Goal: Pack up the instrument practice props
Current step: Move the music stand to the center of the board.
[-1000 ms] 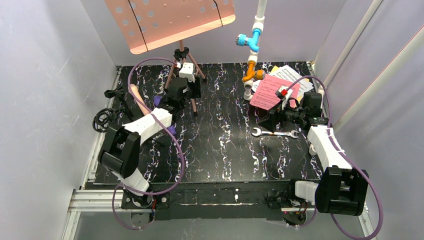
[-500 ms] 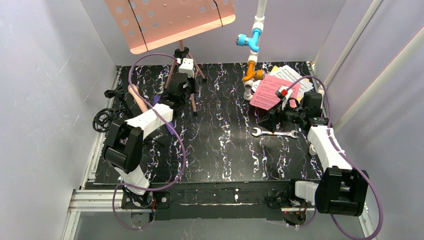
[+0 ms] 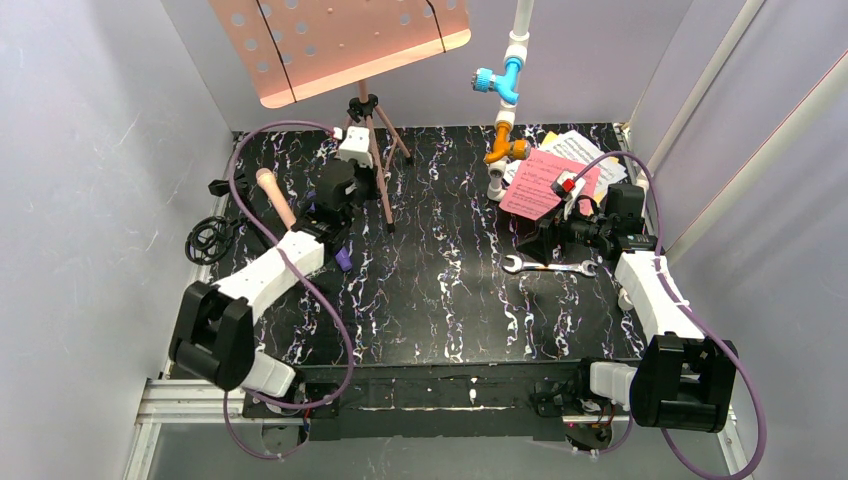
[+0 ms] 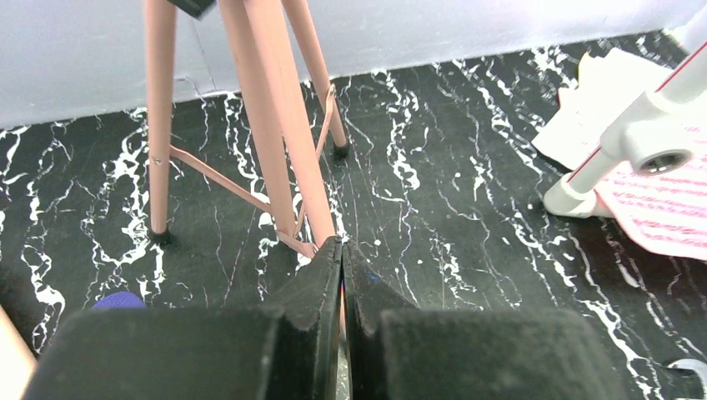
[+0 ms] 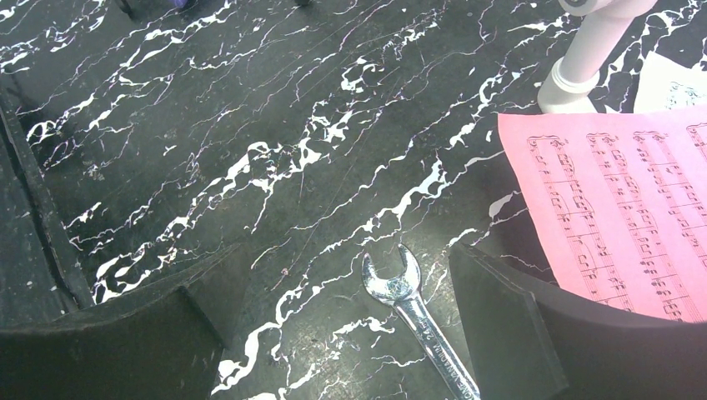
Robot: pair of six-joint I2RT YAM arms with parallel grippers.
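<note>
Left tool [image 4: 342, 244] closed against tripod leg [image 4: 279, 125], wrist-view only.

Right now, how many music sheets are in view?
3, all at the back right by the white pipe: the pink sheet in front, the white sheet overlapped by it, and a yellow sheet, only its corner showing behind. More may be hidden beneath.

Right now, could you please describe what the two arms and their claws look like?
The left arm and right arm both have white segments, bulky black joints and a looping purple cable. The left claw and right claw have black, foam-padded fingers.
</note>
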